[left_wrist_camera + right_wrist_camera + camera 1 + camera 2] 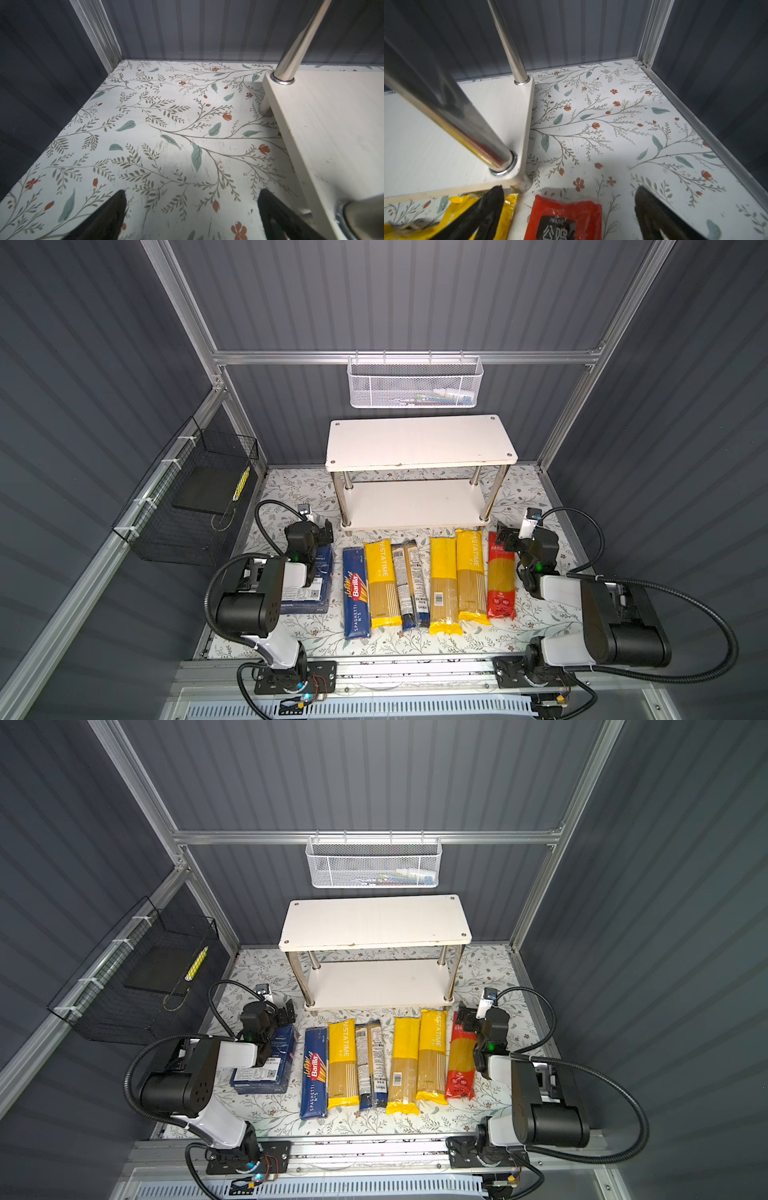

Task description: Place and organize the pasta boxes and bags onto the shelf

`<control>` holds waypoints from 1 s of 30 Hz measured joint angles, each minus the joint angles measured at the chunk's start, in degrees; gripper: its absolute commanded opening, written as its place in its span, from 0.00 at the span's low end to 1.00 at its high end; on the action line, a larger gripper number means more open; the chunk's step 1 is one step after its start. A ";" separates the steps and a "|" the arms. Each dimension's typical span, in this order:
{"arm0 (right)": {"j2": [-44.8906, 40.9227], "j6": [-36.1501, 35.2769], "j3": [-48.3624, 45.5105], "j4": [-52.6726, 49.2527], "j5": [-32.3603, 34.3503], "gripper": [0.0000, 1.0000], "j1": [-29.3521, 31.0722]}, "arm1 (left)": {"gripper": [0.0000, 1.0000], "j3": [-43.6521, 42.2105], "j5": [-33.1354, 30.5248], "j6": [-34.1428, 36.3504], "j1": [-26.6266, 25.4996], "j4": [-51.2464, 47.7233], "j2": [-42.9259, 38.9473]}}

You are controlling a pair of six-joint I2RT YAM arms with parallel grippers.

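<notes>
Right gripper [506, 540] is seen wide and empty in a top view, over the far end of the red bag [500, 576], laid twelve-to-six at five o'clock from the shelf [419, 506]. Left wrist: left gripper [192, 191] is spread wide, empty. Right wrist: a pinch across mid-length is judged best.

shelf boards [419, 439]: matt white | shelf legs [446, 108]: glossy chrome | red bag [566, 205]: glossy plastic
</notes>
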 measured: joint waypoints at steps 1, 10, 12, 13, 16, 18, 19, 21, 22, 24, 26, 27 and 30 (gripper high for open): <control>-1.25 0.07 1.90 -2.82 0.15 0.99 0.00 | 0.99 0.59 -0.24 -0.02 0.00 -2.38 -1.33; -16.94 5.53 20.35 -39.26 2.10 0.99 2.03 | 0.99 12.85 3.74 -5.42 -0.02 -27.30 -18.75; -20.11 7.74 21.53 -48.06 3.19 0.99 4.11 | 0.99 13.86 6.08 -6.95 -0.09 -31.39 -21.07; -20.81 8.44 21.94 -51.60 3.91 0.99 5.27 | 0.99 13.88 7.10 -7.63 -0.17 -33.14 -21.81; -21.31 10.93 22.75 -62.86 6.34 0.99 9.84 | 0.99 13.16 10.60 -10.86 -0.44 -38.21 -23.32; -21.27 12.59 22.75 -69.07 7.04 0.99 11.80 | 0.99 11.50 13.05 -13.11 -0.66 -39.04 -23.91; -21.31 13.25 22.75 -71.23 7.23 0.99 12.20 | 0.99 10.43 14.43 -14.21 -0.92 -39.58 -23.96; -21.33 14.84 22.75 -75.25 7.74 0.99 12.31 | 0.99 9.22 16.24 -15.50 -1.57 -40.76 -23.61; -21.33 15.52 22.75 -76.50 7.85 0.99 12.28 | 0.99 8.98 16.72 -15.80 -1.86 -41.46 -23.50; -21.00 16.68 22.75 -78.68 7.87 0.99 12.28 | 0.99 8.81 17.31 -16.22 -2.47 -42.80 -23.50; -19.63 17.51 23.04 -80.39 7.45 0.99 12.28 | 0.99 8.66 17.64 -16.24 -2.78 -43.12 -24.09; -18.45 18.08 23.41 -81.37 7.10 0.99 12.28 | 0.99 8.63 17.70 -16.24 -2.86 -43.60 -24.57; -14.58 19.43 24.85 -84.02 5.86 0.99 12.28 | 0.99 8.66 18.36 -16.26 -3.04 -45.03 -25.16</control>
